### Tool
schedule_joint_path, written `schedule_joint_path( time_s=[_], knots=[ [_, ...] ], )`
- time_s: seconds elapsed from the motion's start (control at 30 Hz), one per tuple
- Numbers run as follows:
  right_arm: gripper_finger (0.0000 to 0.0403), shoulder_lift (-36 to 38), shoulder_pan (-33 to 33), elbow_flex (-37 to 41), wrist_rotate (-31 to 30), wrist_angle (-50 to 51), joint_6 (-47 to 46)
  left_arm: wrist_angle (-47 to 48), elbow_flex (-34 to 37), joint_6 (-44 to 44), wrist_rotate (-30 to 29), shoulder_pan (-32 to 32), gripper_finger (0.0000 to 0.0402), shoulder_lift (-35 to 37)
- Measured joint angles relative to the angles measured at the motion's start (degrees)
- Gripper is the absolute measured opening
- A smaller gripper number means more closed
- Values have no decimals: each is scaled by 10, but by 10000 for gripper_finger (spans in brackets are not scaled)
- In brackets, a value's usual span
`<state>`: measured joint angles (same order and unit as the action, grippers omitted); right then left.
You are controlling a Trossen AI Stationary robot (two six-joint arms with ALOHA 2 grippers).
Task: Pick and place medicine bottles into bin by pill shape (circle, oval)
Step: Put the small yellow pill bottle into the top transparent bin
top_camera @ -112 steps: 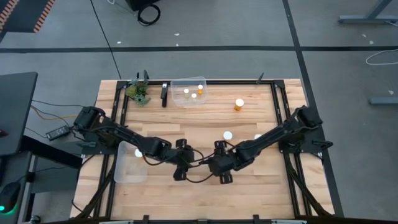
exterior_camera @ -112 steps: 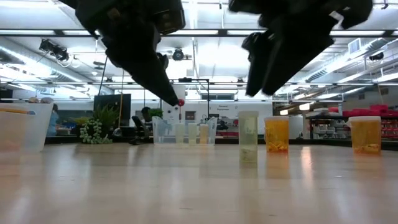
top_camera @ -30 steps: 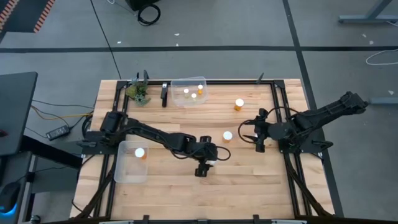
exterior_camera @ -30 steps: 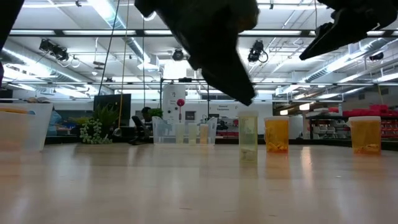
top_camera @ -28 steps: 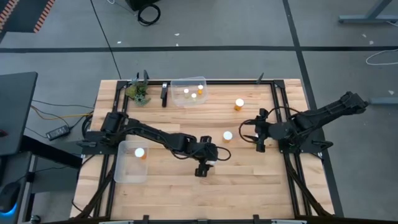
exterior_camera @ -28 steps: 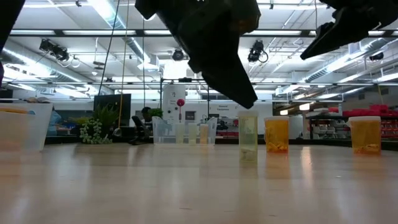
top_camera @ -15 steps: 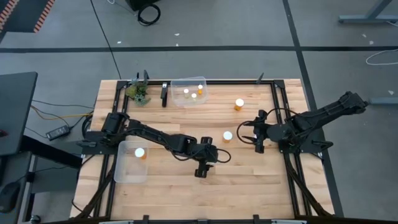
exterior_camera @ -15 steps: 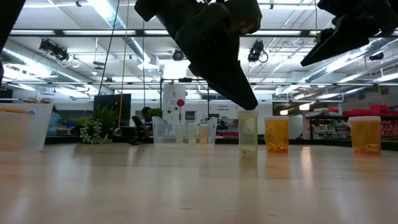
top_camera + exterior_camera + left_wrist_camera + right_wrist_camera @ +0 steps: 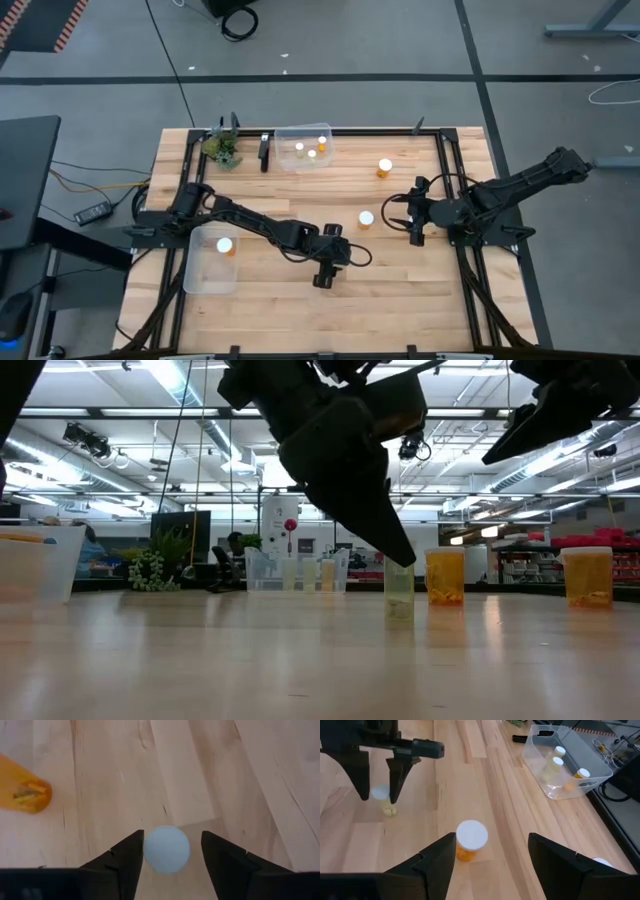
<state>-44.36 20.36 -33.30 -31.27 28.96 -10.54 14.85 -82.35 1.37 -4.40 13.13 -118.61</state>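
Bench [image 9: 400, 300]: light wood planks, beneath the left end effector [image 9: 324, 279].
Plant [image 9: 223, 150]: small, green, far corner, well apart from that end effector.
Black bar [image 9: 264, 152]: near the plant.
Coiled cable [image 9: 238, 20]: on the floor, farther still.

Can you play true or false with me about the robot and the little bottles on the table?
1. The left end effector has a white cap between its fingers. True.
2. The far bin holds just one bottle. False: it holds three bottles.
3. The plant sits in the middle of the table. False: it is at a far corner, beside the far bin.
4. The right end effector is open and holds nothing. True.
5. The near bin has one bottle in it. True.
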Motion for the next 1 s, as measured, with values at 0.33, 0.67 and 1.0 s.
schedule_joint_path(
  time_s=[0.33, 0.67, 1.0],
  knots=[
    [255, 0, 0, 0, -2, 0, -2, -7, 0, -3, 0, -1, 157, 0],
    [255, 0, 0, 0, -2, 0, -4, -3, 0, -7, -1, -21, 127, 1],
    [255, 0, 0, 0, -25, 0, -17, 36, 0, 5, -1, -64, 132, 42]
  ],
)
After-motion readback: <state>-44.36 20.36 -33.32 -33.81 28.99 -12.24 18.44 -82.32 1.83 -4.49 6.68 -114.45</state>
